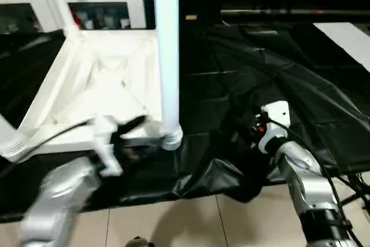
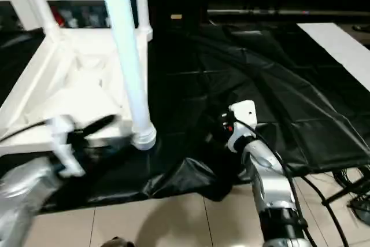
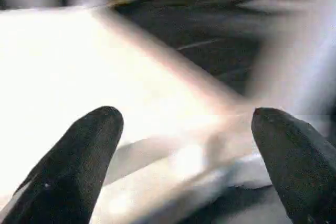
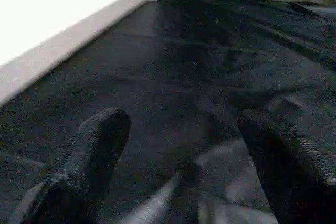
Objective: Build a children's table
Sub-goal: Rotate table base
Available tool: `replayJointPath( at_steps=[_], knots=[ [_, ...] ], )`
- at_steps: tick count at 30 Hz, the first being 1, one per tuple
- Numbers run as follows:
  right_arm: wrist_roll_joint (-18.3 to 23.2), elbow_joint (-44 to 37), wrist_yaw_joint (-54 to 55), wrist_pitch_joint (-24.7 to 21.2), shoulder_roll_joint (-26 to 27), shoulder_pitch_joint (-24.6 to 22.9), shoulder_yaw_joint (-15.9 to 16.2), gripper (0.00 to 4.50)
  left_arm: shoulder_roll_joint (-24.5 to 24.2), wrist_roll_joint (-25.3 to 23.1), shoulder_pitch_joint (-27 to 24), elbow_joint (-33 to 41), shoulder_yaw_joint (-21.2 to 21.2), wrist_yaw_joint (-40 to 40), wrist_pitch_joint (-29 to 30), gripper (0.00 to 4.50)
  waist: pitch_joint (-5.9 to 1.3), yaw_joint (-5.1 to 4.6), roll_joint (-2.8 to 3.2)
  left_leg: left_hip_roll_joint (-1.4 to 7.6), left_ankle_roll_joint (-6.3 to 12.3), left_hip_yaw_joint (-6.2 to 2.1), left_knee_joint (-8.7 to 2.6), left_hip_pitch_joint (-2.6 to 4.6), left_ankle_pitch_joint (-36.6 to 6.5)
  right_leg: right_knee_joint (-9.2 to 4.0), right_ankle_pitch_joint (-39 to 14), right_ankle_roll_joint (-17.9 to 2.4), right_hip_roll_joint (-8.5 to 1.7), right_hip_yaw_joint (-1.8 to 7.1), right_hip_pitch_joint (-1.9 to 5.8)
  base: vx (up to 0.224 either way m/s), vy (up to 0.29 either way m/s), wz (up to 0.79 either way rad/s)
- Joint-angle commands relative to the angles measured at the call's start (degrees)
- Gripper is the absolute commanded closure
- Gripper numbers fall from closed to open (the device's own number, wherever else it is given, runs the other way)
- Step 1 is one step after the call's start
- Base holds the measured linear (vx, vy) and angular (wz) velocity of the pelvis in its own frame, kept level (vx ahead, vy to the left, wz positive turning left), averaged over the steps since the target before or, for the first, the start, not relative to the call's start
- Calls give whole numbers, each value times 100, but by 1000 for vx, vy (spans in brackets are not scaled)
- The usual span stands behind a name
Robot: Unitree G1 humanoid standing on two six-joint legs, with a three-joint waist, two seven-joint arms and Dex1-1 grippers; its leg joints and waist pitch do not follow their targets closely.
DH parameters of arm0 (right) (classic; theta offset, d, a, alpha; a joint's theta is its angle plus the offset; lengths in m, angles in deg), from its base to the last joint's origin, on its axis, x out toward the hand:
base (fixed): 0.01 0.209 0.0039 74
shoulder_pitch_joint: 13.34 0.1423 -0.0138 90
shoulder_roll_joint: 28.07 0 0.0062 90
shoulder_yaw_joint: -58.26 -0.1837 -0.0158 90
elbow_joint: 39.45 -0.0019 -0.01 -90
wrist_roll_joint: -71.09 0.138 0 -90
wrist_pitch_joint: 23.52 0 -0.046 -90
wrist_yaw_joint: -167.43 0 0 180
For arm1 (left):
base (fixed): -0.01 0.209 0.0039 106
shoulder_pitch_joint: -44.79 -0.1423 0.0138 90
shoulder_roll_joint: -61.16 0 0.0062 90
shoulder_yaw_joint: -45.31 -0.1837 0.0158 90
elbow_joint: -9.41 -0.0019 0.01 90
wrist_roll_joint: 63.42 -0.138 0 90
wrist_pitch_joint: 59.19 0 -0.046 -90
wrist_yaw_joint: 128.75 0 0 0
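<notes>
Both grippers, left (image 3: 184,166) and right (image 4: 178,171), hang wide open and empty as I work; children's table (image 1: 98,85) lies upturned on black cover (image 1: 277,96), legs up, seemingly for fitting.

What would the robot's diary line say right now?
table top: upside down, legs up | left hand: open, at its edge | right hand: open, over black cover
</notes>
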Motion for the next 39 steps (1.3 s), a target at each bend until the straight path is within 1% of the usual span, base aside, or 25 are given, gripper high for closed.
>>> replayJointPath(
  at_steps=[1, 8, 9, 10, 11, 13, 14, 16, 18, 21, 22, 24, 27, 28, 29, 30, 31, 32, 33, 34, 35, 36, 37, 38, 39],
  knots=[
    [-81, -176, 148, -92, -6, -76, -25, 64, 85, -259, -77, -33, 175, 496, -154, 3, -335, -9, 65, 125, -114, -63, -398, 97, -1157, -563, -66, -731, -414, 291, 217, 0, 0, 0],
    [-184, -201, 349, -47, 307, -43, 267, 64, 945, -751, -100, 394, 433, 2220, 66, 3, -323, 19, 9, 157, -39, -61, -424, 106, -1334, -598, -276, -849, -437, 288, 192, 0, 0, 0],
    [-150, -182, 361, -66, 355, 3, 263, 64, 1013, -788, -30, 347, 443, 2319, -17, 3, -302, 54, -57, 54, 242, -200, -504, -118, -1271, -558, -270, -844, -521, 111, 362, 0, 0, 0],
    [-176, -164, 394, -46, 364, 50, 290, 64, 1036, -782, 53, 300, 399, 2309, -57, 3, -346, 73, 105, -17, 655, -309, -525, -118, -1484, -654, -726, -732, -567, -132, 423, -7, -5, 41],
    [-200, -155, 428, -32, 367, 80, 314, 64, 1012, -858, 133, 246, 314, 2295, -78, 3, -355, 38, 45, -41, 979, -368, -425, -110, -1585, -745, -1051, -856, -712, -169, 498, -7, -5, 41],
    [-232, -139, 459, -13, 358, 112, 328, 64, 995, -871, 223, 191, 230, 2241, -98, 3, -257, 60, 105, -34, 935, -402, -465, -136, -1983, -893, -2054, -803, -740, -303, 598, 10, 3, 56],
    [-267, -122, 502, 24, 354, 140, 317, 64, 985, -900, 305, 148, 153, 2213, -68, 3, -159, 90, 140, -61, 606, -394, -453, -125, -2694, -1089, -3497, -555, -775, -464, 744, 4, 7, 50],
    [-181, -126, 592, -5, 393, 172, 189, 64, 969, -943, 382, 97, 40, 2135, -31, 3, -118, -99, 103, 163, 26, -384, -459, 477, -3652, -1072, -3512, -621, -522, -376, 427, 56, 15, 37],
    [-194, -109, 651, 20, 378, 184, 164, 64, 966, -989, 408, 77, -12, 2126, -45, 3, -140, -70, 130, 291, -194, -433, -660, 680, -4407, -926, -2724, -663, -407, -280, 408, 72, 19, 12],
    [-214, -62, 683, 60, 337, 194, 143, 64, 1007, -1068, 462, 37, -103, 2176, -26, 3, -260, -88, 83, 179, 150, -317, -707, 478, -3469, -895, -1651, -864, -479, -92, 692, 95, 39, -7],
    [-210, -46, 675, 62, 326, 194, 145, 64, 1010, -1067, 465, 29, -126, 2170, -30, 3, -363, -15, 32, 28, 438, -149, -598, 262, -2313, -957, -1114, -813, -520, -17, 946, 118, 20, -4],
    [-165, -30, 612, 47, 303, 198, 163, 64, 1010, -1072, 466, 8, -154, 2170, -46, 3, -414, 39, 13, -100, 791, -60, -468, 111, -1116, -996, -681, -611, -491, -26, 1095, 117, 18, -2],
    [-163, -79, 412, -11, 231, 178, 279, 64, 1018, -1084, 454, -12, -168, 2183, -53, 3, -539, -18, 55, -118, 1289, -162, -394, 292, -115, -799, 402, -220, -223, -154, 1078, 136, 12, 3],
    [-143, -164, 221, -173, 180, 127, 406, 64, 1042, -1090, 441, -13, -145, 2201, -68, 3, -539, 64, 45, -482, 2163, -231, -155, -194, 440, -953, 1232, 307, -338, -415, 1492, 145, 29, 43],
    [-143, -164, 221, -173, 180, 127, 406, 64, 1042, -1090, 441, -13, -145, 2201, -68, 3, -534, -52, 138, -446, 2738, -480, -115, 41, 1021, -786, 1513, 659, -172, -621, 1378, 145, 29, 43],
    [-194, -184, 189, -148, 160, 99, 483, 64, 1041, -1095, 435, -11, -140, 2203, -70, 3, -574, -145, 220, -360, 3176, -774, -124, 507, 1427, -508, 1168, 717, 46, -715, 1051, 156, -1, 66],
    [-218, -203, 200, -86, 176, 60, 521, 64, 1035, -1103, 416, -6, -135, 2211, -69, 3, -668, -554, 250, 96, 4544, -1720, -122, 1408, 2537, 223, -942, 680, 155, -619, -40, 124, -63, 40],
    [-191, -206, 215, -72, 202, 47, 501, 64, 1034, -1105, 407, -5, -132, 2217, -68, 3, -579, -509, 198, 253, 4648, -2054, -188, 1297, 3418, 419, -1520, 534, -37, -316, -237, 124, -63, 40],
    [-93, -214, 229, -125, 256, 34, 435, 64, 1027, -1093, 391, 5, -129, 2220, -71, 3, -561, -538, 149, 443, 4081, -1771, -88, 1310, 3399, 423, -1206, 476, -256, -65, -421, -14, -123, 10],
    [-113, -222, 292, -113, 257, 26, 416, 64, 1011, -1082, 350, 38, -135, 2217, -61, 3, -370, -405, -49, 140, 2875, -1232, -451, 716, 1188, 353, 26, 374, -240, 155, -157, -156, -146, -3],
    [-138, -219, 308, -100, 250, 25, 417, 64, 1002, -1080, 334, 51, -143, 2216, -56, 3, -370, -405, -49, 140, 2875, -1232, -451, 716, 1188, 353, 26, 374, -240, 155, -157, -156, -146, -3],
    [-144, -210, 326, -90, 246, 18, 401, 64, 982, -1020, 302, 85, -174, 2107, -82, 3, -288, -325, -279, -248, 2295, -968, -418, 688, -263, -334, 344, 201, -373, 412, 7, -94, -148, 1],
    [-134, -206, 330, -93, 249, 12, 385, 64, 967, -975, 280, 109, -195, 2025, -103, 3, -278, -14, -543, -909, 1654, -482, 444, 205, -1067, -1021, -1836, 862, -721, 1084, 578, 52, -138, 15],
    [-134, -208, 355, -86, 249, 2, 365, 64, 936, -916, 263, 126, -237, 1909, -41, 3, -334, 12, -500, -720, 1095, -621, 596, 52, -595, -851, -1992, 760, -918, 1207, 729, 52, -138, 15],
    [-123, -227, 384, -89, 252, -17, 341, 64, 833, -867, 246, 107, -329, 1656, -53, 3, -295, 17, -471, -704, 872, -661, 501, 8, -243, -754, -1416, 912, -786, 1115, 707, 82, -111, 9]
  ],
)
